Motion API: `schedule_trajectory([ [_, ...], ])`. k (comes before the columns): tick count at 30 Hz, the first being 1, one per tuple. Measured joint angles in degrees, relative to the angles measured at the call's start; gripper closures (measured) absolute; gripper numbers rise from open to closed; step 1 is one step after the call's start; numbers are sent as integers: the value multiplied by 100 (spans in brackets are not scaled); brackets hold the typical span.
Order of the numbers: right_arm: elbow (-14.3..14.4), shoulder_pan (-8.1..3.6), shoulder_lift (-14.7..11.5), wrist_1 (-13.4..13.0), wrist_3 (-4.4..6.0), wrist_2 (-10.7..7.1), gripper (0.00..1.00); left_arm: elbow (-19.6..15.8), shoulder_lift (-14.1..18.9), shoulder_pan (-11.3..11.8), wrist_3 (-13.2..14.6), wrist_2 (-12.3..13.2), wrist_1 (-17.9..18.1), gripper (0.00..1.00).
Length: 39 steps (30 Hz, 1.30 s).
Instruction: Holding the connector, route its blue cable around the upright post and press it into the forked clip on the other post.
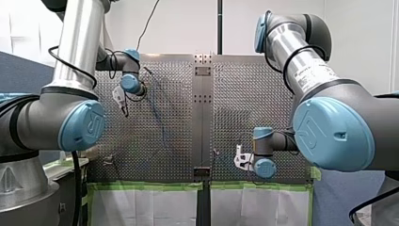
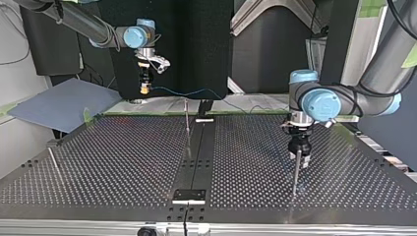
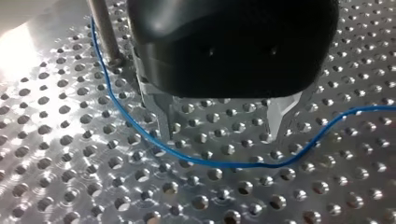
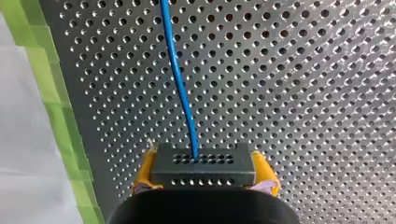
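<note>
Connector [image 4: 202, 164]: clamped in right tool [image 4: 205, 175], yellow pads [image 4: 145, 170]. Blue cable [image 3: 224, 163]: slack across tabletop [image 3: 56, 186] under released left tool [image 3: 223, 128], beside post [image 3: 103, 32]. Advice: apply light tension when wrapping post.

Beyond the perforated table [image 1: 263, 94], white wall [image 1: 188, 28]; green tape [image 1: 141, 185] along near edge.

L gripper [image 3: 220, 134] jaws apart, low; R gripper [image 4: 205, 173] jaws clamped.

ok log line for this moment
right hand: shut on connector | left hand: open above blue cable | upright post: beside left hand
</note>
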Motion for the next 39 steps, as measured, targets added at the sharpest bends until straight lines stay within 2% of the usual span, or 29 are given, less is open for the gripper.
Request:
schedule_trajectory([
  [11, 2, -17, 19, 29, 25, 11, 100, -26, 350, -44, -47, -419, -496, 0],
  [14, 2, -25, 24, 26, 26, 10, 100, -135, 517, 0, -51, -551, -606, 0],
  [19, 2, -37, 30, 28, 29, 7, 100, -392, 795, 69, -29, -632, -621, 0],
  [28, 2, -47, 94, 68, 17, 26, 100, -796, 1248, 176, 345, -961, -975, 0],
  [39, 2, -62, 277, 5, 27, 33, 100, -756, 1842, 131, 938, -1296, -1567, 0],
])
